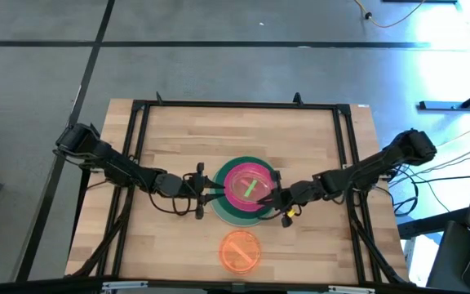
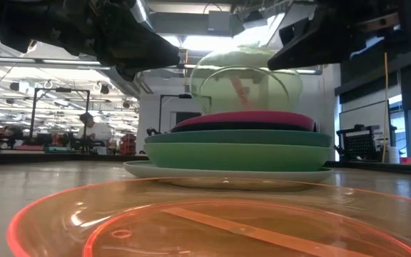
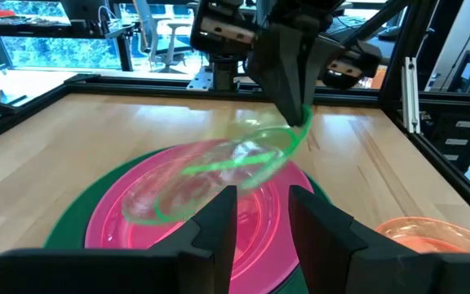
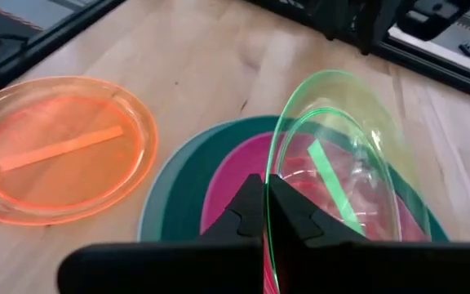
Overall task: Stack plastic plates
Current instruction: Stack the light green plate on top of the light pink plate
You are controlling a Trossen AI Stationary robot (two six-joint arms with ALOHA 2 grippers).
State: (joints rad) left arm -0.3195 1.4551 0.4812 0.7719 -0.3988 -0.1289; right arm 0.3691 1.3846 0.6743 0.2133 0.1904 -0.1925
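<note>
A stack of plates (image 1: 247,192) stands mid-table: pale mint (image 2: 227,173) at the bottom, then green (image 2: 237,155), teal (image 2: 237,137), a dark one (image 2: 245,126) and magenta (image 2: 245,118) on top. My right gripper (image 4: 266,186) is shut on the clear lime-rimmed plate (image 3: 219,163), which is tilted steeply above the stack. My left gripper (image 3: 261,214) is open at the stack's left side, its fingers by the lime plate's low edge. The orange plate (image 1: 240,251) lies flat near the table's front edge. My right gripper pinches the lime plate's rim (image 4: 269,167) between its two fingers, one on each face. It comes from the table's right side. The held rim is raised, and the plate slants down across the magenta plate toward my left gripper. I cannot tell whether its low edge (image 3: 157,216) rests there.
A black metal frame (image 1: 141,110) runs around the wooden tabletop. There is bare wood on both sides of the orange plate and behind the stack. A person (image 2: 95,132) sits far off in the room.
</note>
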